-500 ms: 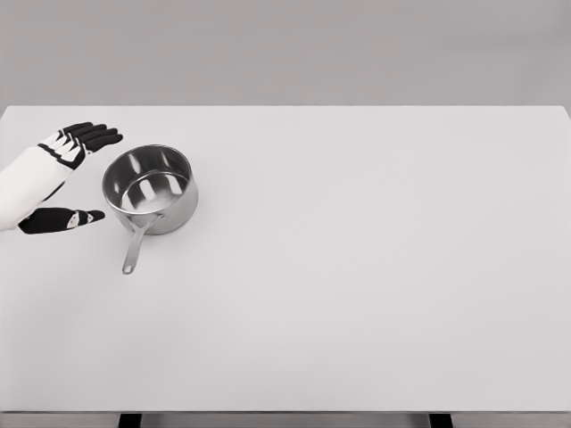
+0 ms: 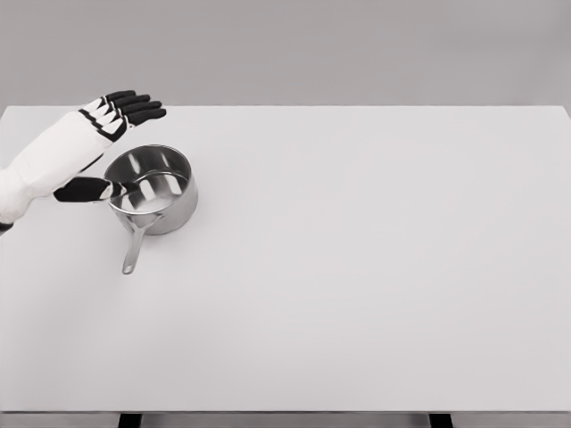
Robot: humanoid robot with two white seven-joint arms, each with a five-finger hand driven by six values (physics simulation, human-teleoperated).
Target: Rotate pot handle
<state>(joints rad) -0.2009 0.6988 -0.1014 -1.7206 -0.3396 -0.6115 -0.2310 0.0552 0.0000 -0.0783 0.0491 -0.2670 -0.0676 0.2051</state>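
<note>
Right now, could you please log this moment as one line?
left hand: open, over pot rim | handle: untouched, pointing toward camera | table

Table (image 2: 375, 267) open right of pot (image 2: 152, 189); left hand (image 2: 107, 147) crowds pot's left/back rim.

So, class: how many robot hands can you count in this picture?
1. The left hand reaches in from the left edge, fingers spread, over the pot. The right hand is out of view.
</note>
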